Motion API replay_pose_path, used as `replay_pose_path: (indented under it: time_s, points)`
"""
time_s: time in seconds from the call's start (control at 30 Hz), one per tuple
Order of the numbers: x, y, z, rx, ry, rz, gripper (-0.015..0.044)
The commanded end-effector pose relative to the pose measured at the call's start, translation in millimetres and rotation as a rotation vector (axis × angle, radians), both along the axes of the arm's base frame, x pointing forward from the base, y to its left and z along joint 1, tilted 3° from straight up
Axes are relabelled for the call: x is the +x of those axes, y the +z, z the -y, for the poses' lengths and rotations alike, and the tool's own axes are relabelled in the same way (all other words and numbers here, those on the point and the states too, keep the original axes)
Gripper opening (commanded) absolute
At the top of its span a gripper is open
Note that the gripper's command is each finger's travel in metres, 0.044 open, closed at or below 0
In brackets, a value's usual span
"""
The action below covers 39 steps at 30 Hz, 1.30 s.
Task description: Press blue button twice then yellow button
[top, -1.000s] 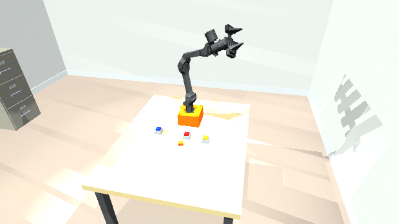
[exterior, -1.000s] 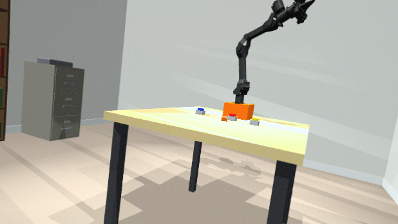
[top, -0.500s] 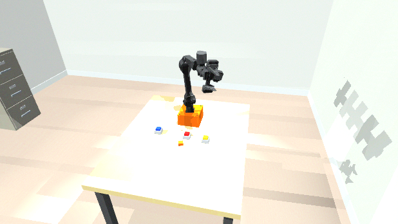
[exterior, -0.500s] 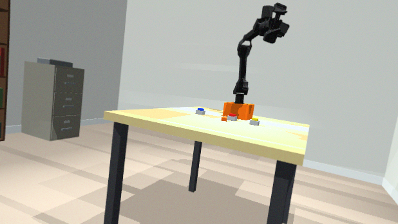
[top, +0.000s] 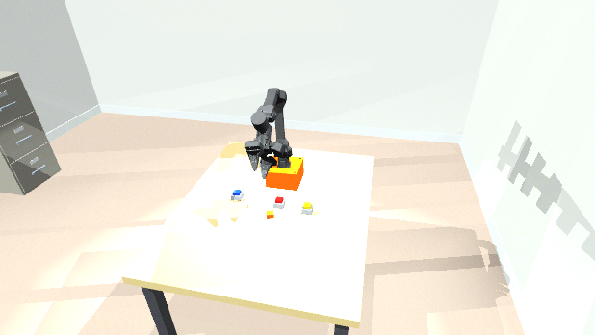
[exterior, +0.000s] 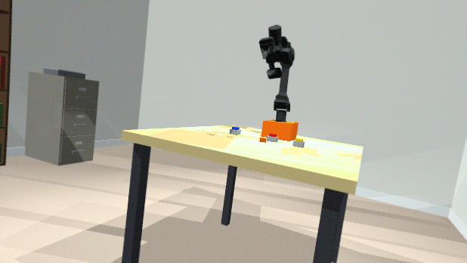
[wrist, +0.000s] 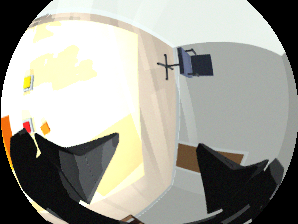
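Note:
The blue button (top: 237,193) (exterior: 236,128) stands on its pale base at the left of the button row; I cannot make it out in the wrist view. The yellow button (top: 307,206) (exterior: 298,140) (wrist: 27,83) stands at the right of the row. Both look unpressed. My gripper (top: 259,173) (wrist: 159,143) is open and empty. The exterior view shows it high above the table, touching no button. In the wrist view its fingers stand wide apart, with the floor and wall between them.
A red button (top: 279,200) (exterior: 273,135) (wrist: 27,126) stands between the other two. A small orange block (top: 270,214) (exterior: 262,140) (wrist: 45,128) lies close to it. The arm stands on a large orange box (top: 281,180) (exterior: 279,130) on the table (top: 265,270) (exterior: 189,145).

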<state>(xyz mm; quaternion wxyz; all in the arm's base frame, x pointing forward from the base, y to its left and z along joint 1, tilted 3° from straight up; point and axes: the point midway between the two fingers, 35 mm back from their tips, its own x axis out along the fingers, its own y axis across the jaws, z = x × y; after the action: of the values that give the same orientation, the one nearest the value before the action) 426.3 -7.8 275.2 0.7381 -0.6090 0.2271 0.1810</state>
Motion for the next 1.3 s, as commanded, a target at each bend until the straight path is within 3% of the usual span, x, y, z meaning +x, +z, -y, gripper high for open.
replay_pose_path:
  time_s: [0.0, 0.3, 0.57, 0.87, 1.03, 1.27]
  points:
    - [-20.1, -45.6, 58.0, 0.090, -0.211, -0.153, 0.0400]
    - [-120.6, -133.2, 167.5, 0.363, -0.774, -0.458, 0.0400]
    - [-248.2, -192.0, 204.1, 0.672, -1.340, -0.701, 0.0400]
    - [-254.6, -194.2, 204.0, 0.689, -1.368, -0.712, 0.0400]
    - [-253.3, -252.6, 208.4, 0.689, -1.366, -0.712, 0.0269]
    - [-253.5, -255.9, 208.3, 0.689, -1.366, -0.712, 0.0085]
